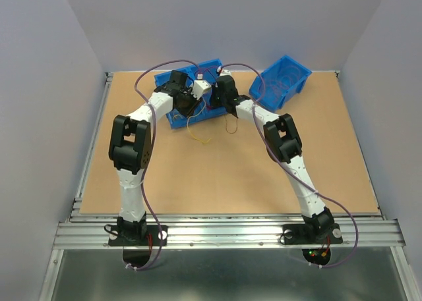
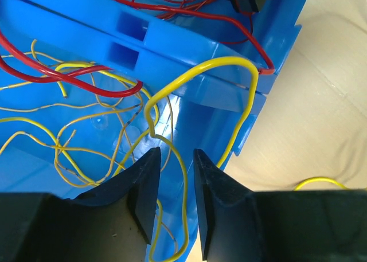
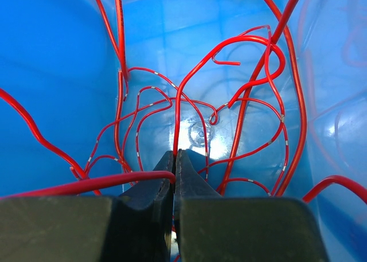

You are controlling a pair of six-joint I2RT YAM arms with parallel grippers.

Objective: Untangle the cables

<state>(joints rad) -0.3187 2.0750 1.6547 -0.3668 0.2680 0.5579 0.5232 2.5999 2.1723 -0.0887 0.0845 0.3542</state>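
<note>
- Yellow cable (image 2: 200,70) is the item the coming move turns on. It arches over the wall of the blue bin (image 2: 189,41). One leg drops outside toward the table (image 2: 332,101); the other kinks and runs back down into the gap of the left gripper (image 2: 175,159).
- Left gripper: fingers spread, with the yellow strand lying between them but not pinched. Contact with either pad cannot be confirmed.
- Axis: within the gap the strand runs roughly along the fingers, pointing ahead into the bin. In my judgement, closing in place would catch it.
- Right gripper (image 3: 174,159): fingers pressed together deep inside the bin, apparently nipping a red cable (image 3: 86,184) that leads off to its left among loose red loops.
- Assessment: the left arm is plainly nearer the yellow cable, and the right is occupied with the red.
</note>
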